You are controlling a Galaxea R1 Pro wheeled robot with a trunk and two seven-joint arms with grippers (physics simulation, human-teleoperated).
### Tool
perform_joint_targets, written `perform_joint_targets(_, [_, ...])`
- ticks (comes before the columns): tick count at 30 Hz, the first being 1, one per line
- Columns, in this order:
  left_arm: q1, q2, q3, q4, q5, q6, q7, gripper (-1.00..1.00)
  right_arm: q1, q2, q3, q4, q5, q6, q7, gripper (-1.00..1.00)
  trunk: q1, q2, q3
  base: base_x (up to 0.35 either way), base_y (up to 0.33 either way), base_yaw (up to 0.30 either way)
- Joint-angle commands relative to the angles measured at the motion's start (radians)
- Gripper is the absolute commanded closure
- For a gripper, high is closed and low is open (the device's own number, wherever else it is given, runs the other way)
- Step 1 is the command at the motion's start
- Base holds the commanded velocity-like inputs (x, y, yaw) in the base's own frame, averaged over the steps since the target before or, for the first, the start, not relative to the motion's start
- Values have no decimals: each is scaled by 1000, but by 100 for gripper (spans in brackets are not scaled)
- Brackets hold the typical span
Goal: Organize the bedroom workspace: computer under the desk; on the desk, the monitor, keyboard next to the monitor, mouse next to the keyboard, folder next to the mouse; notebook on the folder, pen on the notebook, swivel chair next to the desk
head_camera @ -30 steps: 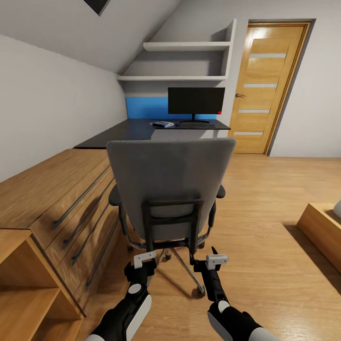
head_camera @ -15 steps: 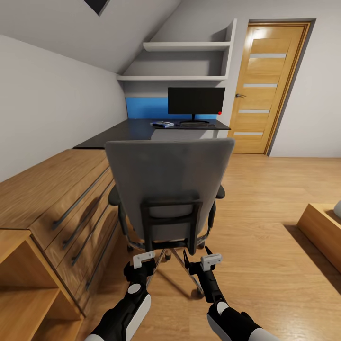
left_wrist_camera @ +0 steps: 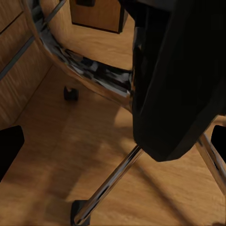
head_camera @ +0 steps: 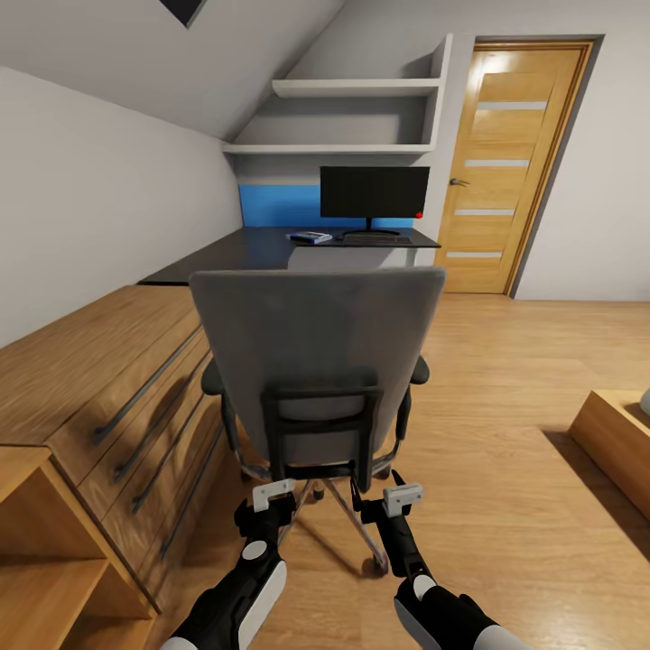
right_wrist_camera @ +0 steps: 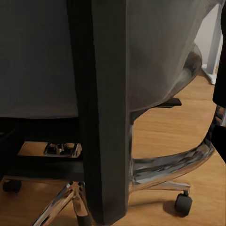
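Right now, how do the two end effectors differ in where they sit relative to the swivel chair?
The left end effector sits below the swivel chair back's left post; the right end effector sits beside the right post, slightly outboard. The left arm leans right toward the chair; the right arm leans left toward the chair. Both are low, behind the chair, near its black back frame; neither plainly grips it.

We see a grey swivel chair with black frame and chrome legs, a black monitor on a dark desk against a blue panel, and wood-grain drawers, floor and door.
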Motion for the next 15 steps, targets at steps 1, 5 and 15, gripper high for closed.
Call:
perform_joint_targets(1, [-1, 1, -5, 0, 10, -6, 6, -100, -1, 0, 9, 0, -4, -3, -9, -100, 0, 0, -1, 59, 0, 0])
perform_joint_targets(5, [-1, 0, -7, 0, 11, -6, 4, -100, -1, 1, 9, 0, -4, 8, -9, -100, 0, 0, -1, 23, 0, 0])
perform_joint_targets(15, [-1, -1, -9, 0, 11, -5, 1, -100, -1, 1, 9, -1, -1, 52, -8, -100, 0, 0, -1, 3, 0, 0])
